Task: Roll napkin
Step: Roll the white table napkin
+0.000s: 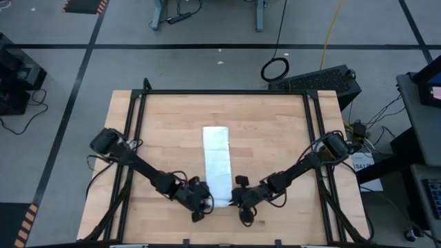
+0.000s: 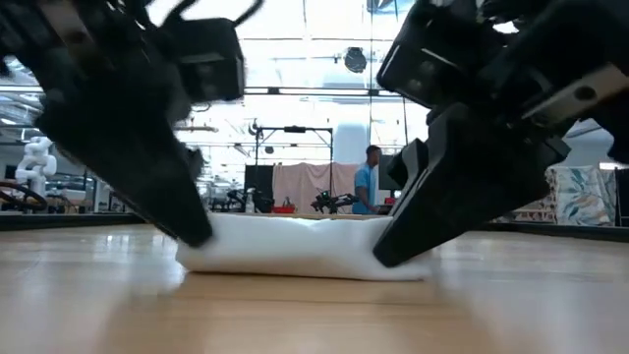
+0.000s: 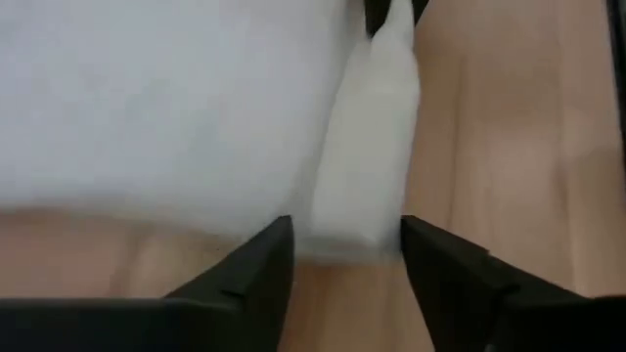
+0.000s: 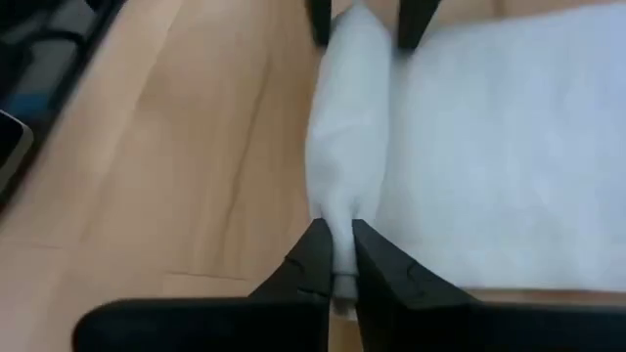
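Right gripper (image 4: 335,256) fingers pinch the napkin (image 1: 217,160) roll's end; left gripper (image 3: 342,256) fingers straddle the other end, open.

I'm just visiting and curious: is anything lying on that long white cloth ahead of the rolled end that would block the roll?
Nothing visible does. The napkin lies flat and bare on the wooden table. The left gripper straddles one end of its rolled edge; the right gripper pinches the other end.

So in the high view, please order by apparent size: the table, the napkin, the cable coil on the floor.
1. table
2. napkin
3. cable coil
The floor lies farther from the camera, so the coil's true size is unsure.
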